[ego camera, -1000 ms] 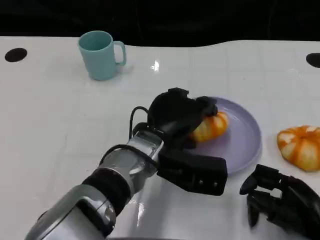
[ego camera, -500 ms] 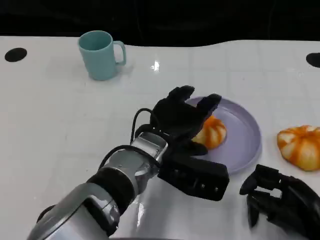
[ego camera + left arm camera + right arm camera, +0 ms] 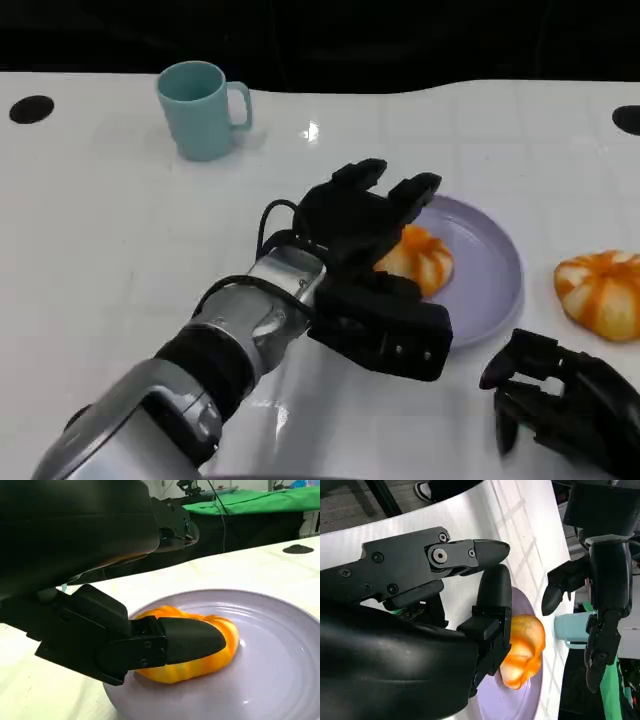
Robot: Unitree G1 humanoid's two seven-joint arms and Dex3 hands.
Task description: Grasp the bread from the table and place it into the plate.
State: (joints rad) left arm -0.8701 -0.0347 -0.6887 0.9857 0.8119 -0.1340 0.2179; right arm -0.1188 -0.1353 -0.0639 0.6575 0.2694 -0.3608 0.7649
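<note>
The bread (image 3: 418, 259) (an orange and white striped bun) lies inside the lilac plate (image 3: 490, 270), on the side of the plate nearer to the robot's left. The plate stands on the white counter (image 3: 120, 250).

The left robot hand (image 3: 362, 222) is above the near-left edge of the plate, with its fingers (image 3: 412, 190) spread apart over the bread. In the head view the fingers are open and they do not close around the bread. In the left wrist view one black finger (image 3: 187, 639) lies in front of the bread (image 3: 220, 645) and seems to be very near its side; I cannot tell if it touches. The bread rests with its underside on the plate (image 3: 280, 680).

The right robot hand (image 3: 560, 405) is low over the counter at the near right, its fingers curled inward with nothing between them. In the right wrist view the bread (image 3: 522, 652) sits on the plate (image 3: 512, 702), and the left robot hand (image 3: 585, 590) is beyond it with its fingers hanging apart.

A second bread (image 3: 600, 292) of the same kind lies on the counter to the right of the plate, apart from it. A teal mug (image 3: 203, 108) stands upright at the far left of the counter, well apart from the plate.
</note>
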